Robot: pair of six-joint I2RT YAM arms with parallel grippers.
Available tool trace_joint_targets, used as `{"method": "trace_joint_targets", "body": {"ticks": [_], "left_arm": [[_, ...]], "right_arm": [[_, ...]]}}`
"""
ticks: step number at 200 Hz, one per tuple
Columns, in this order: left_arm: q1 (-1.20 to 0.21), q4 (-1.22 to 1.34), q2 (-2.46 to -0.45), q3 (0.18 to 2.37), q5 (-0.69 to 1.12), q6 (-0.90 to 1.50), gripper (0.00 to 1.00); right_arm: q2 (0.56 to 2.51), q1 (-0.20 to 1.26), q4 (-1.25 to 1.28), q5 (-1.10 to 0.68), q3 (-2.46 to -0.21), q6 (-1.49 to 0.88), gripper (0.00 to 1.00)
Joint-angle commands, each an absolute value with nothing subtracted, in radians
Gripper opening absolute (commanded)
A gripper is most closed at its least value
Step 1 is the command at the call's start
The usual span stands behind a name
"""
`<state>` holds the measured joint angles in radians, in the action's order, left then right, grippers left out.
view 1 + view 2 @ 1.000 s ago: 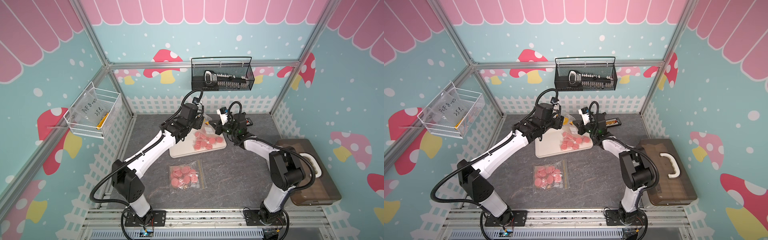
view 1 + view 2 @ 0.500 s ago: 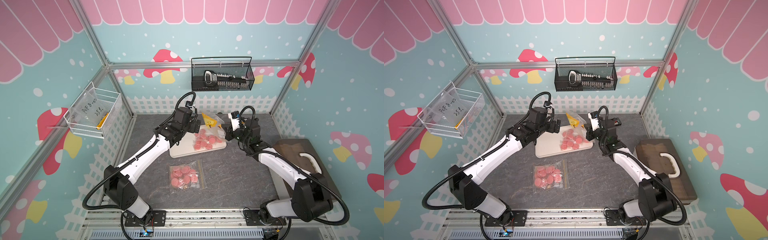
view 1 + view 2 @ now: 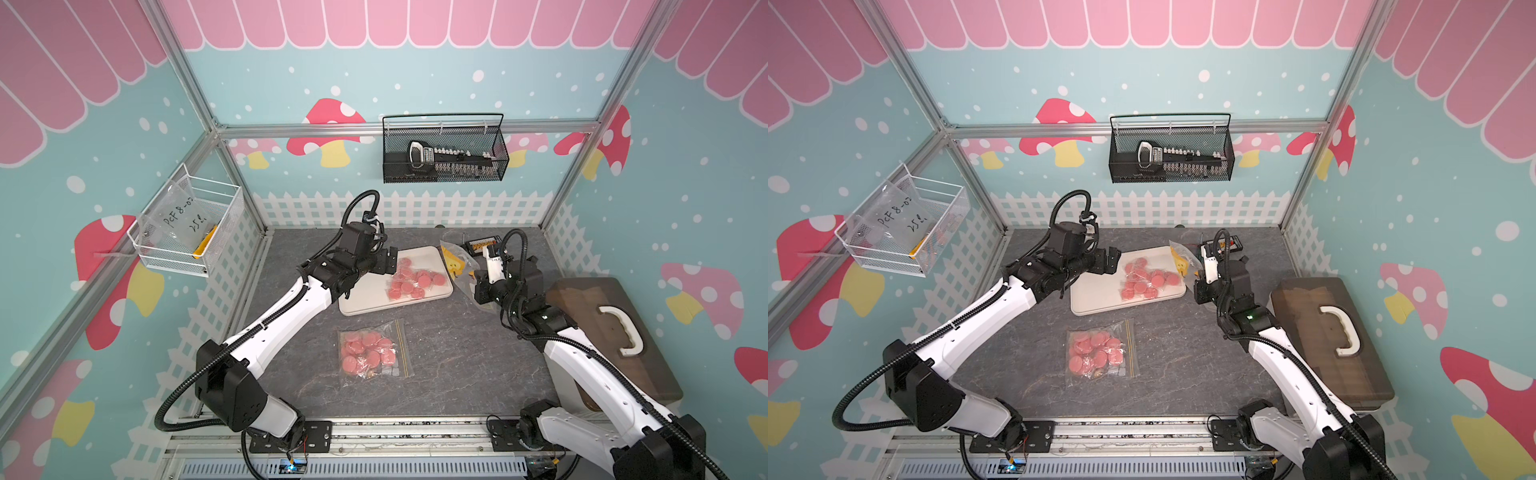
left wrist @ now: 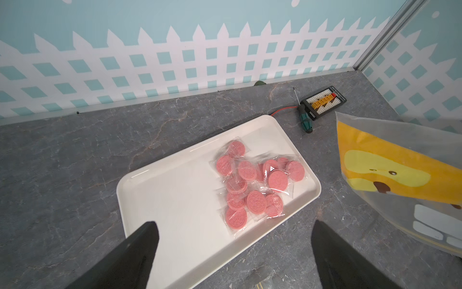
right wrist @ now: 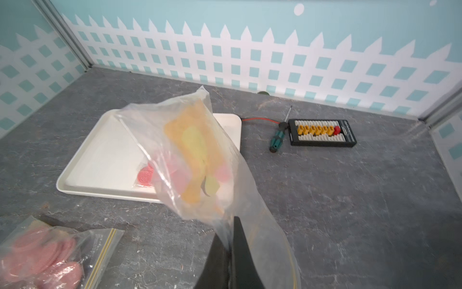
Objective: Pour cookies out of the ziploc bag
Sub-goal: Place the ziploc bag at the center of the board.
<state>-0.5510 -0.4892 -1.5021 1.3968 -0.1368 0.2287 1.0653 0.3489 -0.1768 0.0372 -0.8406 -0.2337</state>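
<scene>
Pink cookies (image 3: 415, 279) now lie on the white tray (image 3: 365, 301). The left gripper (image 4: 233, 225) has sprung wide above it. The right gripper (image 5: 231, 225), clenched on the emptied ziploc bag (image 5: 195, 150), pulls it beside the tray. Pouring looks done.

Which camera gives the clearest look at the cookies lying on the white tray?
The left wrist view: the cookies fill the middle, sharp enough to show embossing and wrappers. In both top views the cookies are only small pink discs. In the right wrist view the held bag hides most of them.
</scene>
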Motion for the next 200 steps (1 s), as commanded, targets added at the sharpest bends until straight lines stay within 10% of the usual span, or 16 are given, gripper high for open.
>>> {"method": "trace_joint_targets", "body": {"ticks": [1,147,200], "left_arm": [[-0.548,-0.497,-1.458,1.371,-0.107,0.264,0.99],[-0.547,-0.496,-1.422,1.338,-0.124,0.257,0.99],[-0.532,-0.532,-1.403,1.329,-0.125,0.258,0.99]], "right_arm": [[1.070,0.357,-0.288,0.141,-0.813,-0.262,0.02],[1.174,0.377,-0.504,0.406,-0.818,-0.359,0.03],[1.184,0.396,-0.464,0.343,-0.755,-0.400,0.23]]}}
